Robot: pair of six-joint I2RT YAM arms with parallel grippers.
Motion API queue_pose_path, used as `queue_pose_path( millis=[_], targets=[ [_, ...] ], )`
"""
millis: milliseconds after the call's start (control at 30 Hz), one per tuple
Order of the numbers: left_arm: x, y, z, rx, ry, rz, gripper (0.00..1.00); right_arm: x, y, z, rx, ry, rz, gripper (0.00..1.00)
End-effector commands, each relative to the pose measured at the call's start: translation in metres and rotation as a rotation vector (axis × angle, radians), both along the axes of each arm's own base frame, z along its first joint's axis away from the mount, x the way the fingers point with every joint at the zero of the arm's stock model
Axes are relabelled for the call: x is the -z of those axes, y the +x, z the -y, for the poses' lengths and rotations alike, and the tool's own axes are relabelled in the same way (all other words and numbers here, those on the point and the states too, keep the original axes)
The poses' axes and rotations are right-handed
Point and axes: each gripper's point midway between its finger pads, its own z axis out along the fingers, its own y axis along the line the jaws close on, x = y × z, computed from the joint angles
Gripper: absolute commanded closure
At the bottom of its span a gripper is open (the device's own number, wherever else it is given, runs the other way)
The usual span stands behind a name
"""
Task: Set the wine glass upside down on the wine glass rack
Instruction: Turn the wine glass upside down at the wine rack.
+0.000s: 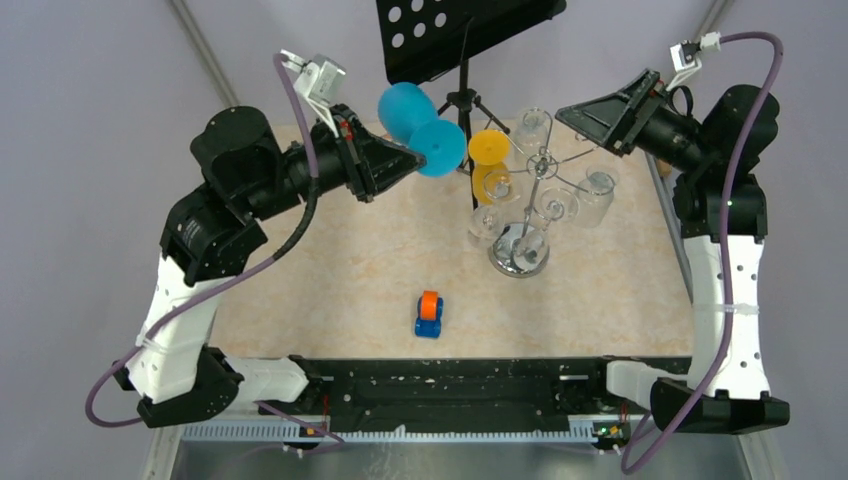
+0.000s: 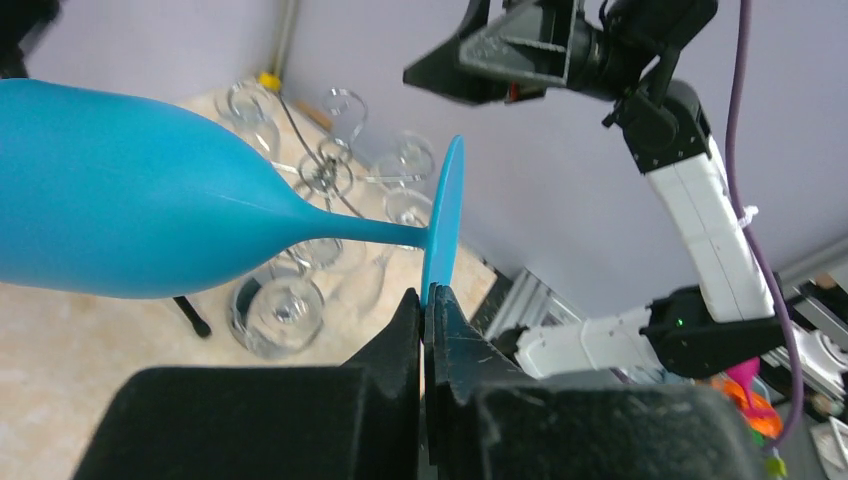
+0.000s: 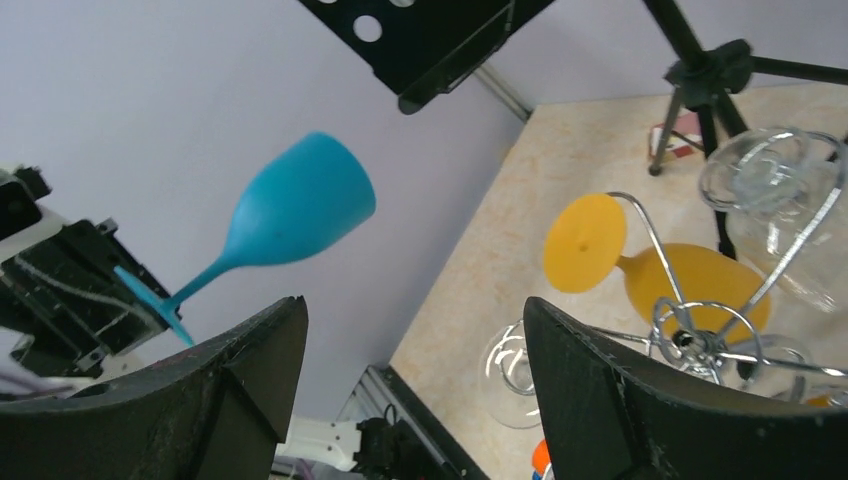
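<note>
left gripper (image 2: pixel 428 300) fingers together, clamped on foot rim of blue wine glass (image 1: pixel 408 115); glass is in the air, tipped sideways with bowl pointing away from wine glass rack (image 1: pixel 519 250), left of rack and apart from it; right gripper (image 3: pixel 415 385) fingers apart, nothing between them, raised near rack's far right; orange glass (image 1: pixel 489 166) and clear glasses (image 1: pixel 597 195) hang on rack; black music stand (image 1: pixel 462 30) behind; small blue-orange toy (image 1: pixel 430 314) on table (image 1: pixel 330 270)

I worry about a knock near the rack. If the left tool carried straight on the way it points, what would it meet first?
Most likely the orange glass hanging on the wine glass rack, just beyond the left tool and its blue wine glass; height is hard to judge.
</note>
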Motion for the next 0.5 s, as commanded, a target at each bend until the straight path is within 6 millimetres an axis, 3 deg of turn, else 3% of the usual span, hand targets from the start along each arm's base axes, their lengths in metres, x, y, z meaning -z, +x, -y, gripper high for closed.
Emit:
queue_pose_path(
  millis=[0, 233, 467],
  targets=[
    [-0.029, 0.027, 0.005, -0.064, -0.059, 0.118, 1.00, -0.040, -0.022, -0.015, -0.164, 0.054, 0.137, 0.21],
    [-0.037, 0.036, 0.042, 0.055, -0.174, 0.035, 1.00, -0.058, -0.026, -0.027, -0.244, 0.152, 0.162, 0.24],
    [-0.039, 0.046, 0.055, 0.083, -0.228, 0.006, 1.00, -0.066, -0.038, -0.061, -0.389, 0.197, 0.150, 0.35]
  ],
)
